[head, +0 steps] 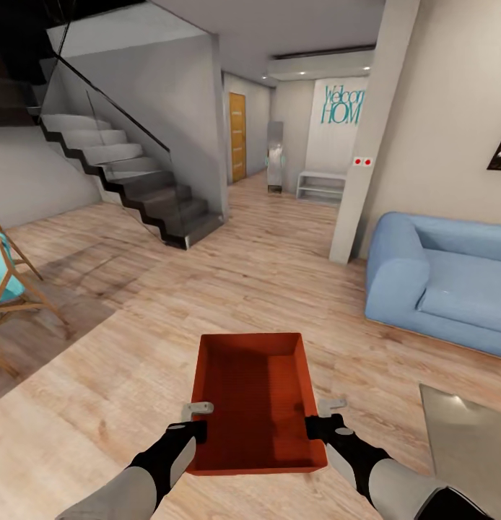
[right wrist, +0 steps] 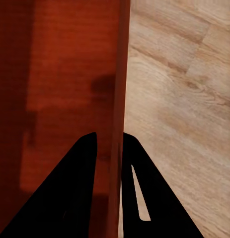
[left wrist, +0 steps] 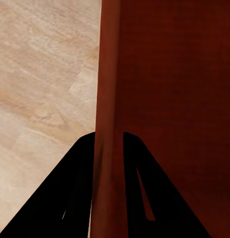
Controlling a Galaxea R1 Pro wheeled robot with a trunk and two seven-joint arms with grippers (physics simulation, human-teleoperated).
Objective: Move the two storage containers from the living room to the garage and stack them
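Observation:
One orange-red storage container (head: 254, 397) hangs level above the light wood-plank floor (head: 120, 361) of the living room, held between both arms in the head view. My left gripper (head: 199, 424) is shut on its left wall and my right gripper (head: 317, 420) is shut on its right wall. In the left wrist view the black fingers (left wrist: 80, 168) straddle the container's (left wrist: 169, 99) thin wall, one inside and one outside. The right wrist view shows the same grip: fingers (right wrist: 87, 158) clamp the container's (right wrist: 60, 84) wall, with wood planks beside it. The tray is empty.
A grey staircase (head: 135, 180) rises at the left. A white pillar (head: 366, 144) and a blue sofa (head: 445, 282) stand at the right. A wooden chair (head: 9, 282) sits at the left edge, a grey slab (head: 471, 448) at lower right. A hallway with an orange door (head: 237, 137) lies ahead.

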